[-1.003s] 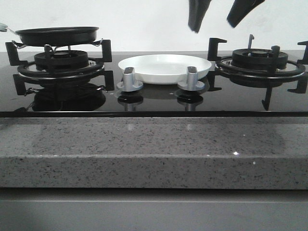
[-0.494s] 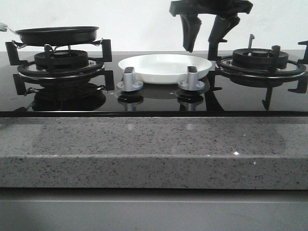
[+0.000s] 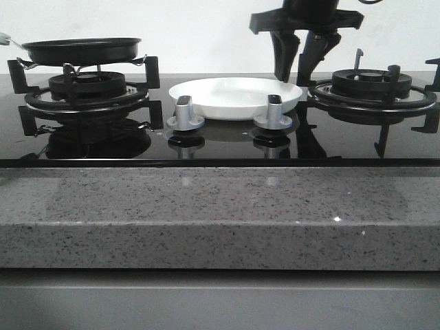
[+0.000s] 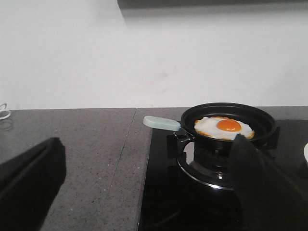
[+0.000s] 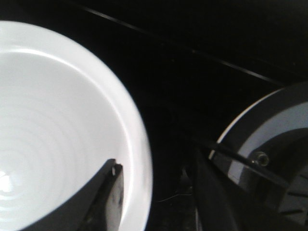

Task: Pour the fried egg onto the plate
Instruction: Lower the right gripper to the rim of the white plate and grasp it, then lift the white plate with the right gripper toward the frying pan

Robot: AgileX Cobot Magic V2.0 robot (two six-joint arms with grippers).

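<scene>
The fried egg (image 4: 224, 127), yolk up, lies in the black frying pan (image 4: 226, 120) on the left burner. The pan has a pale green handle (image 4: 161, 123). The pan also shows in the front view (image 3: 82, 49), where the egg is hidden by its wall. My left gripper (image 4: 148, 144) is open and empty, short of the pan handle, and is out of the front view. The white plate (image 3: 234, 96) sits between the burners. My right gripper (image 3: 297, 69) is open, just above the plate's right rim; the rim (image 5: 139, 144) lies between its fingers (image 5: 108, 197).
The right burner grate (image 3: 371, 86) stands close beside the right gripper and shows in the right wrist view (image 5: 269, 144). Two silver knobs (image 3: 184, 113) (image 3: 273, 113) stand in front of the plate. A grey speckled counter (image 4: 77, 159) lies beside the glossy black hob.
My right gripper has come down from the top of the front view and shifted a little left, now straddling the plate's right rim. Pan and plate have not moved.
</scene>
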